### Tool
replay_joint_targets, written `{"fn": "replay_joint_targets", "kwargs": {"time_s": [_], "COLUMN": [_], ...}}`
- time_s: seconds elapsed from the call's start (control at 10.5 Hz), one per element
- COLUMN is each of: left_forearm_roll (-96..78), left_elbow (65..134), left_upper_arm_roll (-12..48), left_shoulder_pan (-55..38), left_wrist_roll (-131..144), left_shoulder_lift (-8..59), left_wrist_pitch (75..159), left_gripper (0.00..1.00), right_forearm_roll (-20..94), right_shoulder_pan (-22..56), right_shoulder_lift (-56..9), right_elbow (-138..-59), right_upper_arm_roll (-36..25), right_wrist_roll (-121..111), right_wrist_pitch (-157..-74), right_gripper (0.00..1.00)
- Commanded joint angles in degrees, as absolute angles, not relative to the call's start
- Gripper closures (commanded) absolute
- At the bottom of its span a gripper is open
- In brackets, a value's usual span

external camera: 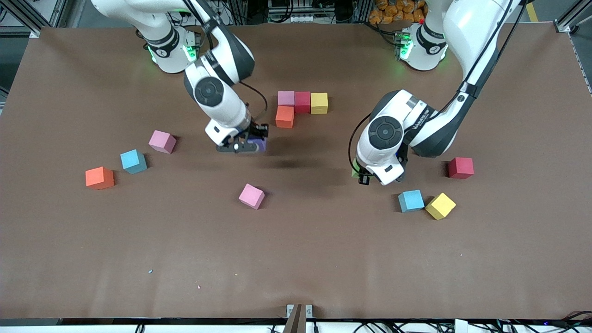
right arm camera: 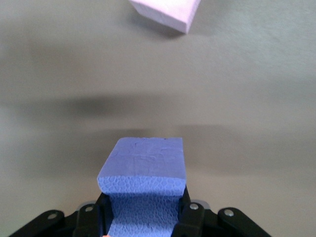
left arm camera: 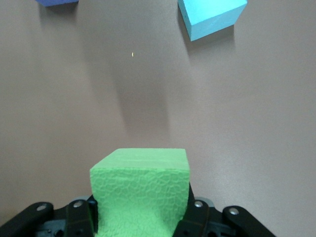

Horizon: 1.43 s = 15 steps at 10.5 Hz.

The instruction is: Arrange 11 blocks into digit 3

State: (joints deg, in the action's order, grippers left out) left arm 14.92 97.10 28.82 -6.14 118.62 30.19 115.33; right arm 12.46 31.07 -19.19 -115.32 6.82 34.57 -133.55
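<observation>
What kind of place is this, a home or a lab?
Most likely a robotics lab: two white arms are bolted to a brown-covered table, with aluminium framing and cabling at its edges. The right gripper holds a purple block, the left gripper a green block.

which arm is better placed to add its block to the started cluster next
Right, probably. The right gripper, shut on a purple foam cube, is up over the table close beside the orange foam cube; the left gripper, holding a green foam cube, is farther off.
</observation>
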Motion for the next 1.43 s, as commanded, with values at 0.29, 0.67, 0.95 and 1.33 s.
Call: {"fn": "replay_joint_targets", "kwargs": {"time_s": [0.29, 0.67, 0.95, 1.33], "left_forearm_roll": [16.7, 16.7, 16.7, 16.7], "left_elbow": [95.0, 95.1, 95.1, 95.1], "left_upper_arm_roll": [28.7, 28.6, 28.6, 28.6], "left_shoulder_pan": [-6.2, -6.1, -6.1, -6.1], "left_wrist_roll": [117.4, 117.3, 117.3, 117.3], "left_shoulder_lift": [30.7, 30.8, 30.8, 30.8], "left_wrist_pitch": [112.2, 112.1, 112.1, 112.1], "left_gripper": [0.67, 0.68, 0.68, 0.68], "right_forearm_roll": [15.4, 15.1, 15.0, 15.2], "right_shoulder_pan": [33.7, 36.6, 36.9, 36.6], "right_shoulder_lift": [-28.1, -28.4, -28.0, -27.9], "right_elbow": [-107.4, -109.3, -111.4, -114.0], "right_upper_arm_roll": [7.4, 7.7, 8.3, 8.7], "right_wrist_roll": [39.0, 39.0, 39.0, 39.2], "right_wrist_pitch": [-135.5, -134.9, -135.6, -137.9], "right_gripper": [1.00, 1.00, 1.00, 1.00]}}
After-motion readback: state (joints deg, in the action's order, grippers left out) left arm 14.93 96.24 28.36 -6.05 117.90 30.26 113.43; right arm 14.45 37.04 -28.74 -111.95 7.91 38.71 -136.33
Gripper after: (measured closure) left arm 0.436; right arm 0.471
